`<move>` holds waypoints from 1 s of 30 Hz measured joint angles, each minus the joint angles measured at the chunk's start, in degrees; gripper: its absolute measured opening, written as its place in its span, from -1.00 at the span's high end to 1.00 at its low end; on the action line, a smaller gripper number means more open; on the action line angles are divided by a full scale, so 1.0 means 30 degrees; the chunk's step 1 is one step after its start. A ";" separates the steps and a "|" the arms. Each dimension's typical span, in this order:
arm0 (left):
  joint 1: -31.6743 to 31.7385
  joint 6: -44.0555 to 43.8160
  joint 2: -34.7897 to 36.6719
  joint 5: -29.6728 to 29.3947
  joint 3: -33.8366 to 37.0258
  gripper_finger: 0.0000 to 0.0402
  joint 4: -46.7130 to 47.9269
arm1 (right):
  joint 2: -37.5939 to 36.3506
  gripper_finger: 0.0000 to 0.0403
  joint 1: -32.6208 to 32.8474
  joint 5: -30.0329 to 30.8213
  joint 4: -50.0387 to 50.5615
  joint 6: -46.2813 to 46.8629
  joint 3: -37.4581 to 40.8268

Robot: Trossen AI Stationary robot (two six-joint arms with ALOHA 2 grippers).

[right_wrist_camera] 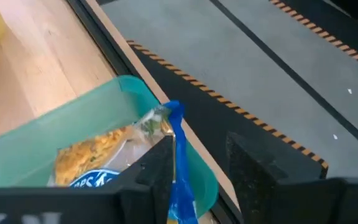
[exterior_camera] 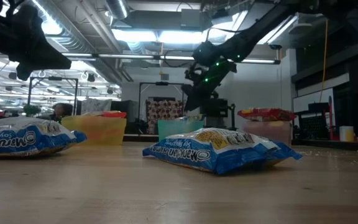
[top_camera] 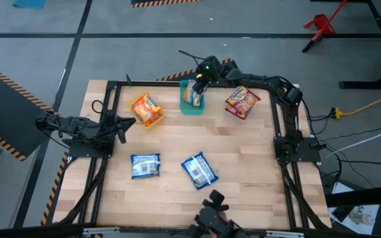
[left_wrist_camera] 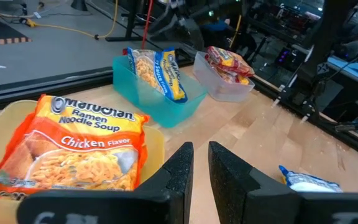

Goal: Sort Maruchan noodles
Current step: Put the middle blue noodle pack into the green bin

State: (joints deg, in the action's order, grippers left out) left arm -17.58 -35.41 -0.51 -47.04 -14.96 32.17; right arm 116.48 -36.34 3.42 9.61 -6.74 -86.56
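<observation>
My right gripper (top_camera: 200, 83) (right_wrist_camera: 197, 149) hangs open over the far end of the teal bin (top_camera: 191, 106) (right_wrist_camera: 98, 109). A blue-and-white Maruchan packet (top_camera: 192, 93) (right_wrist_camera: 98, 158) stands on edge inside that bin. Its blue sealed end (right_wrist_camera: 174, 134) rises just beside one finger (right_wrist_camera: 157, 165). An orange chicken packet (top_camera: 146, 109) (left_wrist_camera: 73, 149) lies in the yellow bin. A red packet (top_camera: 242, 101) (left_wrist_camera: 229, 62) lies in the clear bin. Two blue packets (top_camera: 145, 165) (top_camera: 199, 169) lie flat on the table. My left gripper (top_camera: 122, 129) (left_wrist_camera: 201, 152) waits near the left edge, its fingers a narrow gap apart. My right gripper comes at the teal bin from above with its fingers apart. The packet's blue sealed end (right_wrist_camera: 176, 149) stands close along the inner side of one finger. I cannot tell whether they touch. The packet rests in the bin, leaning on its wall.
The three bins stand in a row along the far edge: yellow (top_camera: 152, 121), teal, clear (top_camera: 233, 110). A black frame (top_camera: 177, 84) runs round the table. Bare wood (top_camera: 243, 152) lies between the bins and the two loose packets.
</observation>
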 joint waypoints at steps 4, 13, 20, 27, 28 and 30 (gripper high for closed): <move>0.0000 -0.0005 0.0002 -0.0103 0.0002 0.78 -0.0003 | 0.0646 0.42 0.0000 -0.0556 0.0000 0.0007 0.0016; 0.0000 0.0003 0.0005 -0.0504 0.0000 0.78 -0.0003 | 0.0623 0.48 0.0131 -0.3888 0.0321 -0.0417 0.0022; 0.0000 0.0003 -0.0002 -0.0514 0.0000 0.78 -0.0003 | 0.0419 0.48 0.0145 -0.3198 0.0261 -0.0402 -0.0776; 0.0000 0.0010 0.0002 -0.1278 0.0003 0.78 0.0135 | 0.0931 0.48 0.0074 0.0424 0.0322 -0.1186 -0.2366; 0.0000 0.0010 0.0003 -0.1334 0.0000 0.78 0.0138 | 0.1143 0.48 0.0080 0.0360 0.0291 -0.1197 -0.2532; 0.0000 0.0010 -0.0001 -0.1510 0.0000 0.78 0.0143 | 0.1523 0.48 0.0102 0.0355 0.0457 -0.1195 -0.2698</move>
State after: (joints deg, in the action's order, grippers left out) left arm -17.58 -35.38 -0.51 -51.57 -14.96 32.60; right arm 121.04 -36.03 4.49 10.98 -10.32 -94.66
